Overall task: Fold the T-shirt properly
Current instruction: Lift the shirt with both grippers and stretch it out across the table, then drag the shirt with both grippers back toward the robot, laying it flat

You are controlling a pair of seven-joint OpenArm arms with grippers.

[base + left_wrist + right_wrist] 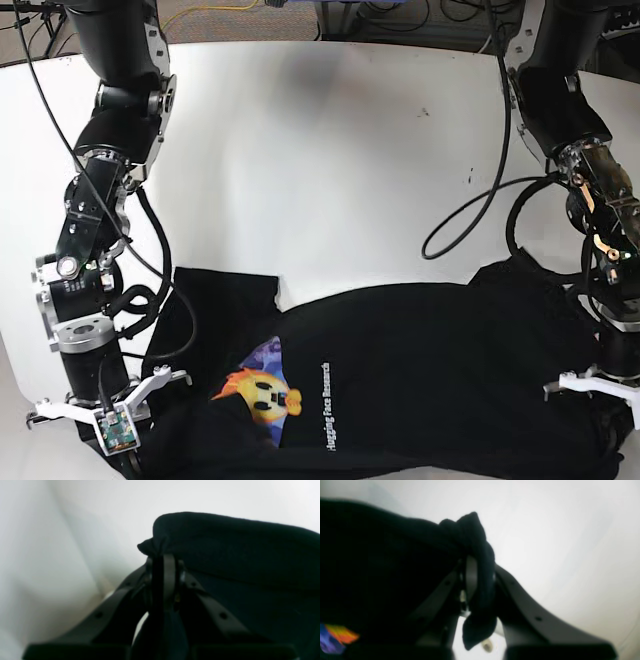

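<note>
While left gripper (165, 562) points nearly level, jaws pinched tight on T-shirt (237, 555) edge. Right wrist view: right gripper (476, 572) clamped on bunched T-shirt (382, 567) cloth. Base view: two arms bent down at near desk (330, 150) corners; one T-shirt (430, 370) along near edge.

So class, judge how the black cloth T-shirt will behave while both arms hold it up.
Probably floppy: the black cloth T-shirt hangs rumpled and bunches where the left gripper and right gripper pinch it. Likely to sag between them. Seemingly not slippery, since small pinched folds hold.
</note>
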